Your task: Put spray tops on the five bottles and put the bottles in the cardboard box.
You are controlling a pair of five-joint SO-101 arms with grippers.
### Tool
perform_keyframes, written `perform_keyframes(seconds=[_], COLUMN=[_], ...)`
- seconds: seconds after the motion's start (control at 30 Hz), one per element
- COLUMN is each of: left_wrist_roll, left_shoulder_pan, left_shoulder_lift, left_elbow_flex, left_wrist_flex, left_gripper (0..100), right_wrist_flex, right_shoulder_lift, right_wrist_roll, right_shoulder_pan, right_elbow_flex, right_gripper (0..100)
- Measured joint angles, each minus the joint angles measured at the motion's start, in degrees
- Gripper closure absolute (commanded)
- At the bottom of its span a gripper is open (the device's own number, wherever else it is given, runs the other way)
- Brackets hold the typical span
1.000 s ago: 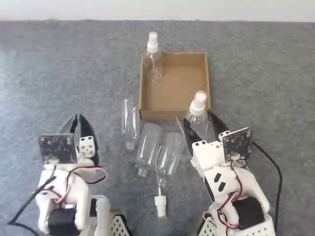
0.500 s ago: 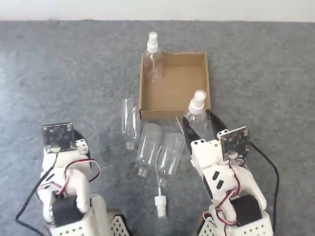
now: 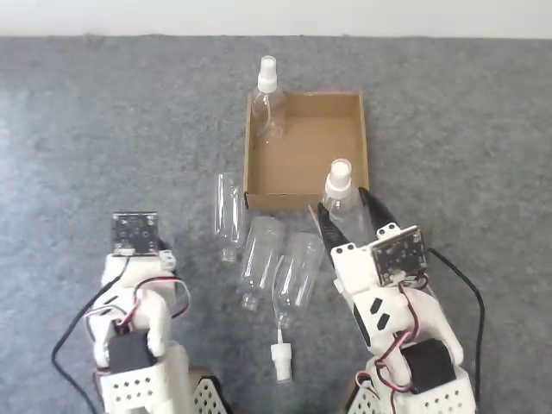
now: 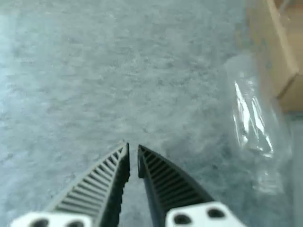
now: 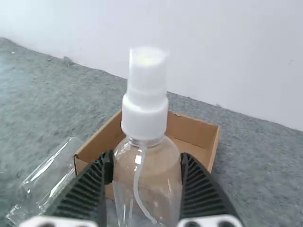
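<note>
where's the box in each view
High view: box upper centre.
Left wrist view: one corner, past a lying bottle.
Right wrist view: behind the bottle in the right claw.
Shared landmark: lying bottles by its near-left corner.

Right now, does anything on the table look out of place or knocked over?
Three uncapped bottles lie on their sides on the grey mat before the cardboard box, with one loose spray top nearer the arms. That looks like unfinished work, not a spill. The right gripper holds a capped bottle upright.

Cardboard box (image 4: 275,54) blurred, cut off; capped bottle (image 5: 147,172) base cut off.
</note>
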Motion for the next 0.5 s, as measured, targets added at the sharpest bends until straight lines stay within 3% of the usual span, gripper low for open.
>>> perform_keyframes(seconds=[0.5], left_wrist_roll=[-3.16], left_shoulder_pan=[1.58], left_shoulder_lift=[0.00], left_elbow_flex=[2.20], left_wrist_flex=[-3.52], left_gripper=[97], right_wrist_flex=[-5.36], right_shoulder_lift=[0.00], right_wrist_roll=[-1.05], right_shoulder_pan=[-3.08], right_elbow_flex=[0.00], right_gripper=[98.9])
